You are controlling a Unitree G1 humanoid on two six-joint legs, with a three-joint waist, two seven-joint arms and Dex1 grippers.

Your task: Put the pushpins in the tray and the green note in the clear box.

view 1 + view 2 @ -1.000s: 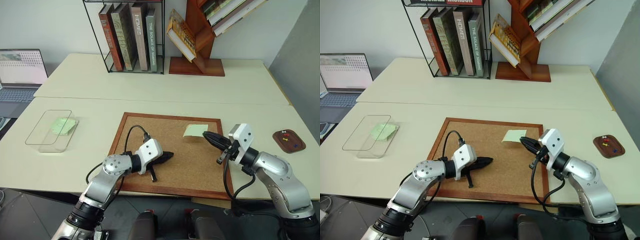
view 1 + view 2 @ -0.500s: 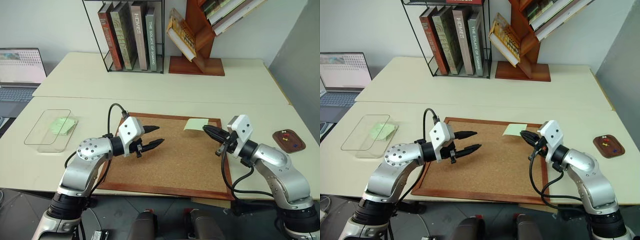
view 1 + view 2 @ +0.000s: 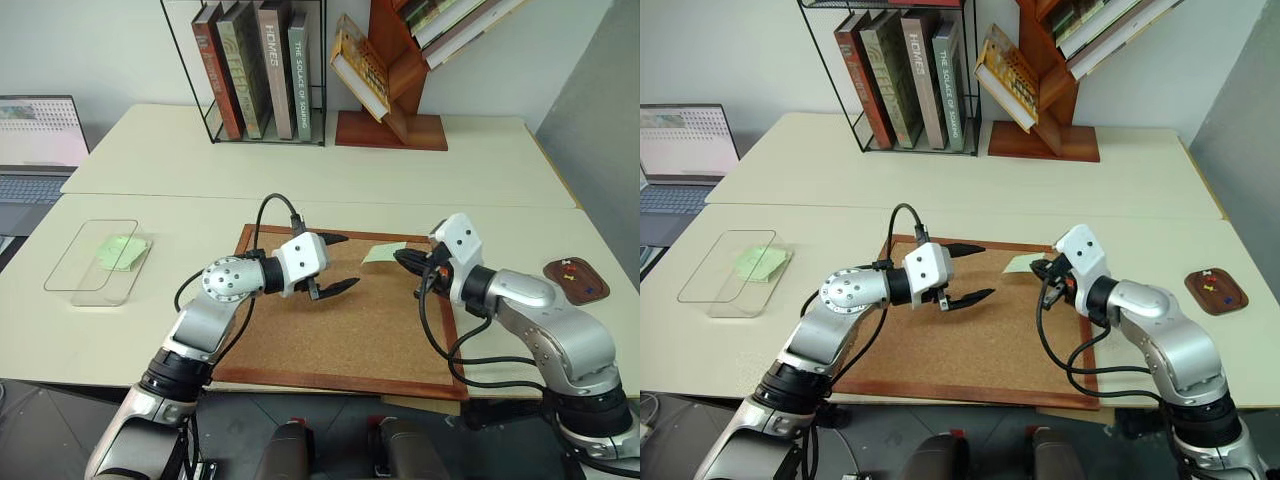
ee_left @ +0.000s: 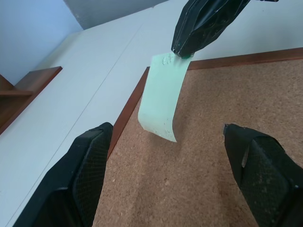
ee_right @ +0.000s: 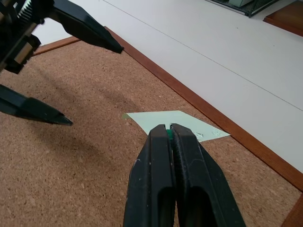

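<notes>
A pale green note [image 3: 378, 253] is just inside the far edge of the cork board [image 3: 340, 330]. My right gripper [image 3: 397, 256] is shut on one corner of it, and a bright green speck shows between the fingertips [image 5: 161, 135]. My left gripper [image 3: 350, 261] is open just left of the note, its fingers either side of the note's free edge [image 4: 158, 125] without touching it. The clear box [image 3: 72, 272] sits far left with another green note [image 3: 118, 250] inside. The brown tray [image 3: 556, 268] at the far right holds pushpins [image 3: 575, 279].
A wire rack of books [image 3: 258, 70] and a wooden book stand [image 3: 390, 110] stand on the far table. A laptop [image 3: 35, 140] is at the far left. The board's wooden frame [image 3: 330, 385] lies near the table's front edge.
My left gripper has risen off the board, opened and moved toward the note. The right gripper has shifted left and away from me, and the note moved with it.
</notes>
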